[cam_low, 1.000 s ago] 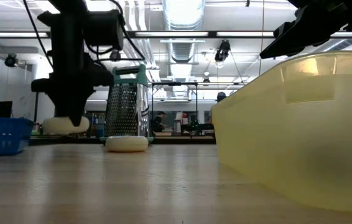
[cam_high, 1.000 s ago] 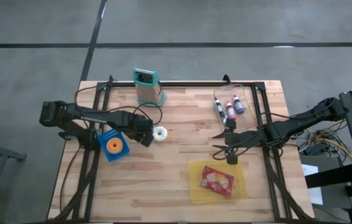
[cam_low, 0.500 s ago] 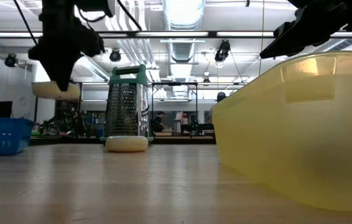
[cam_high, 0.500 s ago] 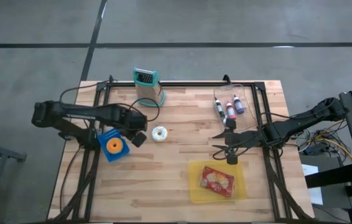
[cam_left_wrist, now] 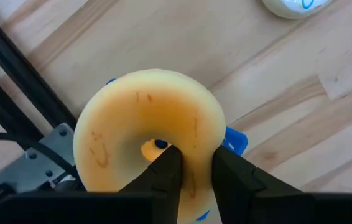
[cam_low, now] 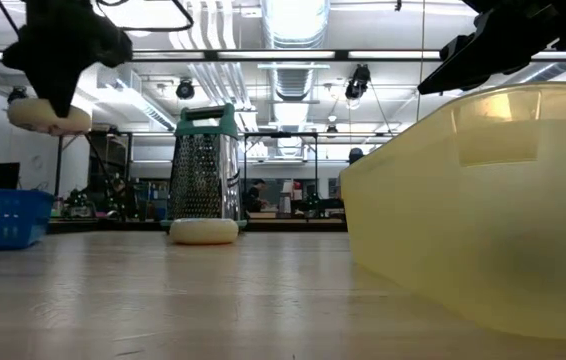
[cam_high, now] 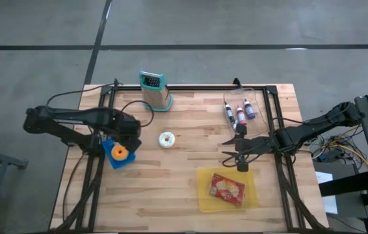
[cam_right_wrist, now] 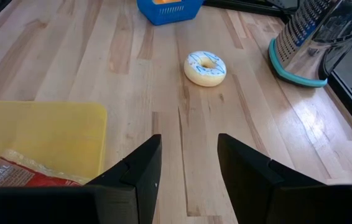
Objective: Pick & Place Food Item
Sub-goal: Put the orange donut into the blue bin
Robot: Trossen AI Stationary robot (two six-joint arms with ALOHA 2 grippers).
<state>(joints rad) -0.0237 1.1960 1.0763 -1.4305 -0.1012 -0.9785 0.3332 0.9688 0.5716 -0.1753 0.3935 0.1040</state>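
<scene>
High view first: the left gripper (cam_high: 127, 138) has pulled back from beside the white-iced doughnut (cam_high: 166, 139) toward the left edge and now hangs above the blue basket (cam_high: 118, 156), higher than a second ago, as the low view shows it raised well off the wood. Its fingers (cam_left_wrist: 163, 177) are pinched narrow on the rim of a yellow doughnut (cam_left_wrist: 148, 137), one finger through the hole. That doughnut is held up in the air over the basket, lying flat with its hole axis vertical in the low view; being a ring, it has no long axis. The right gripper (cam_high: 241, 154) has not moved, jaws partly apart and empty, just above the yellow tray (cam_high: 205, 195) with a red packet (cam_high: 227, 188) in it. A box grater (cam_high: 155, 91) stands upright at the far edge, small bottles (cam_high: 239, 112) near the far right
</scene>
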